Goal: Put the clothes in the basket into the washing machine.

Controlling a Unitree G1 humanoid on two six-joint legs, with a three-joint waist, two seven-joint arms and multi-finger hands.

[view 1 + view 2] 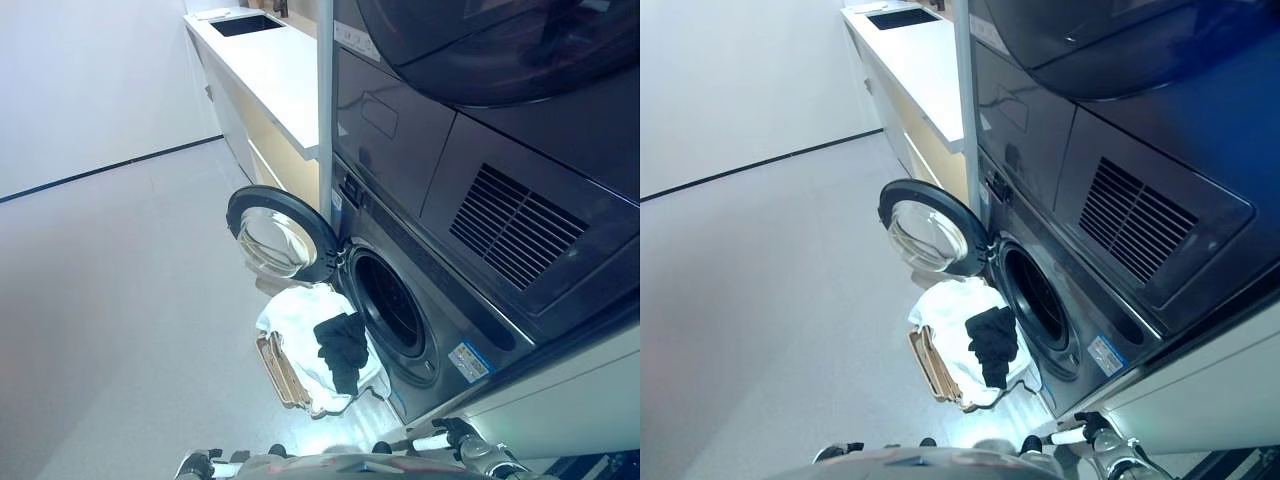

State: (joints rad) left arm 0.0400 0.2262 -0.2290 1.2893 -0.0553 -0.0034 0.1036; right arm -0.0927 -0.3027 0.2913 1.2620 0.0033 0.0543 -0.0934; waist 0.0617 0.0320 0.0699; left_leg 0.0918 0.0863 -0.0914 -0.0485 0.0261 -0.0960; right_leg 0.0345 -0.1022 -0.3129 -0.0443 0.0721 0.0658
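Note:
A tan basket stands on the floor right in front of the dark grey washing machine. White cloth fills it, with a black garment lying on top. The machine's round door is swung open to the left, and the dark drum opening shows nothing inside. My right hand shows at the bottom right, near the machine's foot, fingers relaxed and holding nothing. Only a bit of my left hand shows at the bottom left edge. Both hands are apart from the basket.
A second dark appliance with a vent grille is stacked above the washer. A white counter with a black sink runs along the wall beyond it. Grey floor stretches out to the left of the basket.

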